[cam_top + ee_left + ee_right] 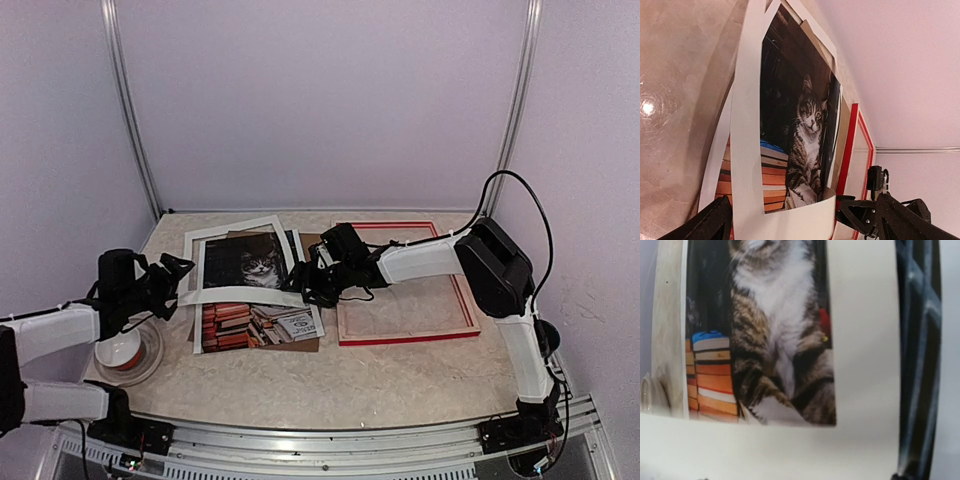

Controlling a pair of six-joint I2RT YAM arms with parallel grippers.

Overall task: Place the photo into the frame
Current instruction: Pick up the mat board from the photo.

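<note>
"Black fingers at the far left: what are they doing?"

"The left gripper [178,280] has its fingers spread wide and grips nothing. It sits just beside the left edge of the white mat board [240,296]. Nearer the arm's base stands a round clear dish [150,365] (no part of this job, I'd judge)."

"And the photo?"

"The photo [258,268] lies flat, left of centre, on the brown backing board [290,346]. The mat board lies skewed on top of it, with 1 strip cutting across the print just under the cat. In the left wrist view that strip seems to bow upward off the paper."

"Is the right gripper holding the mat?"

"The right gripper [305,285] reaches to the strip's right-hand end. I cannot tell whether its fingers are clamped on the board or only beside it; its own camera shows just the mat and the cat up close."

"Then the frame?"

"The frame [405,338] lies flat at the right, just beside the stack, with nothing in it. So I'd judge no part of the task is done. The mat has to come clear first, then the print has to cross over and settle inside the red border."

"Any writing?"

"None I can read. The book spines and a printed sheet in the picture are too small, and I see no brand on either of the 2 arms."
</note>
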